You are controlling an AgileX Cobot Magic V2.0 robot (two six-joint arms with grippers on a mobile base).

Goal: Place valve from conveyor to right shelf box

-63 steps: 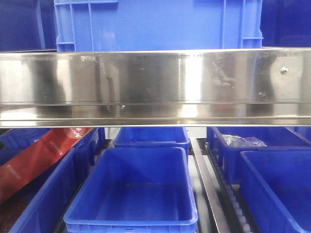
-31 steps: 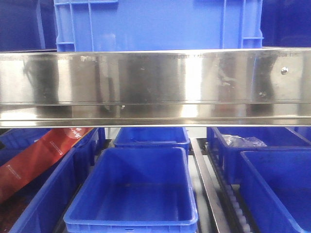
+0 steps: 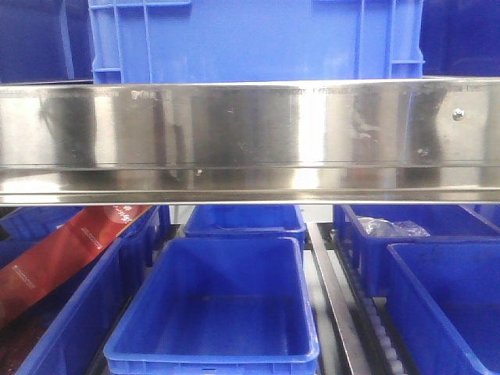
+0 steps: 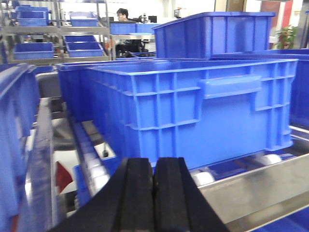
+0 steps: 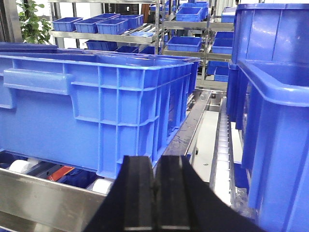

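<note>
Both end effectors, left end effector (image 4: pixel 153 193) and right end effector (image 5: pixel 156 193), are pressed together and empty above the shelf (image 3: pixel 250 141) rail, no valve in view, so I judge we're pre-pick: next move needs locating the valve.

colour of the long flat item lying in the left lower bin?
Red, with small white print; front view.

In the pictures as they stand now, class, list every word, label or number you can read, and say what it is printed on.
Nothing can be read for certain.
The red packet lying in the left blue bin carries white print, too small and blurred to read.
The blue crates and the steel shelf rail show no lettering.
</note>
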